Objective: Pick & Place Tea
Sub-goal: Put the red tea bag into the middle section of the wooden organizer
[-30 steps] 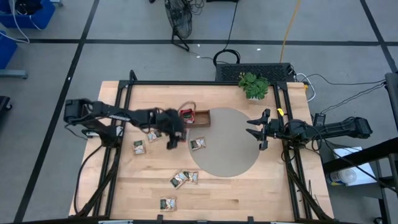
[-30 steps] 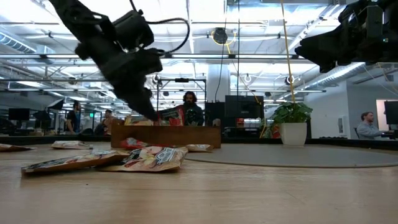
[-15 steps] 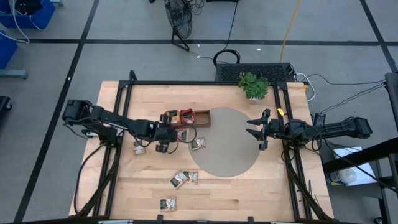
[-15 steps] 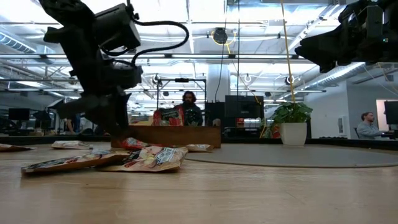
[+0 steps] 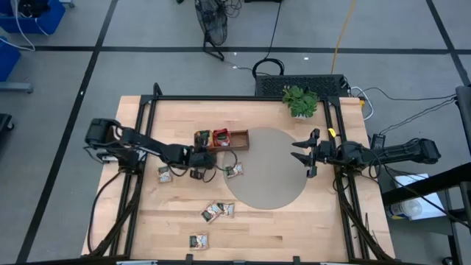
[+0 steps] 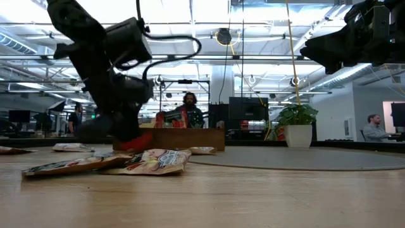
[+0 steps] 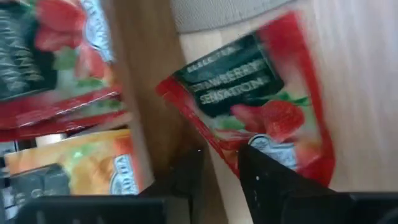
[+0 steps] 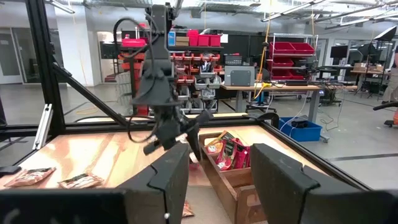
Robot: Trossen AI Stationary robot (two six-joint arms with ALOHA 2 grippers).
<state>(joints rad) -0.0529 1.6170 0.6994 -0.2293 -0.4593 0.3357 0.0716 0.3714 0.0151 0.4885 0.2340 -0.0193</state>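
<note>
Pinching red sachet (image 7: 261,118), left gripper (image 7: 221,171) narrowly parted.

your left gripper (image 5: 208,168) now sits low on the table just in front of the long brown wooden compartment tray (image 5: 237,138); a second ago it hung over the tray's left end. its fingers (image 7: 273,180) have narrowed around the corner of a red strawberry tea sachet (image 7: 264,106) lying on the light wooden tabletop (image 5: 176,213), and the arm has drawn back leftward.
</note>
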